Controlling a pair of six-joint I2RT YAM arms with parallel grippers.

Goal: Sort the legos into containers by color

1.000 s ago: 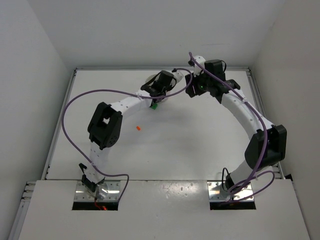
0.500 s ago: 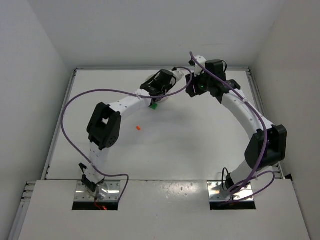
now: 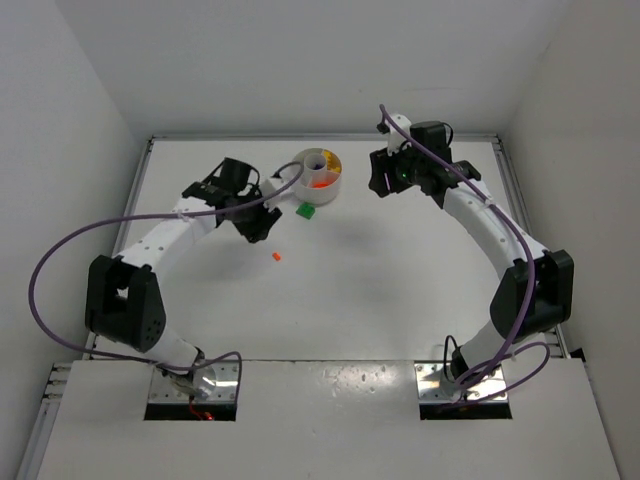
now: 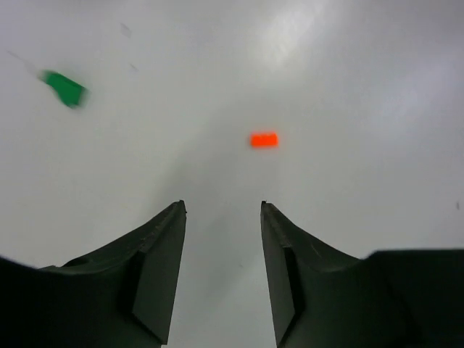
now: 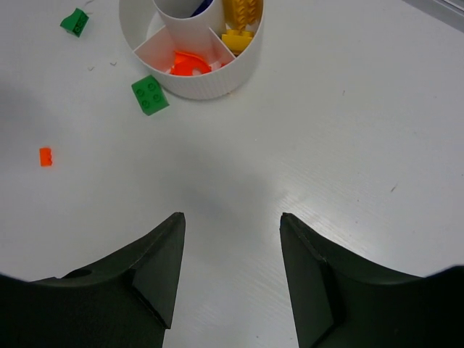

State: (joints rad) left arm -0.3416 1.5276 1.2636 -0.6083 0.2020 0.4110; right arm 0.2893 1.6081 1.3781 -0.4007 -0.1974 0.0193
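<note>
Swung away from the divided dish (image 3: 330, 192) since the earlier frame, the left arm (image 3: 160, 240) is now drawn back toward the left, and the dish is uncovered in the top view. The left tool (image 4: 221, 206) is seen released, its jaws apart with nothing between them. The right tool (image 5: 232, 217) is likewise parted and empty, and is held near the dish.

A tiny orange-red brick (image 4: 264, 139) lies alone on the tabletop (image 3: 400, 290) just ahead of the left tool, well apart from the dish. A green studded brick (image 5: 150, 95) rests just beside the dish's outer wall, and a second green piece (image 5: 75, 22) lies farther off. Orange-red pieces (image 5: 190, 64) and yellow pieces (image 5: 243, 22) are already gathered in separate wedges.

The orange-red brick is judged to be very light, rigid and smooth, so it is likely to skid or flip if nudged. It is best pinched across its short sides, with the fingertips brought right down to the surface. The tabletop is flat, white and slightly glossy, and little friction is expected from it. It is enclosed on three sides by plain white walls (image 3: 300, 60), and no other thing lies close to the brick.
</note>
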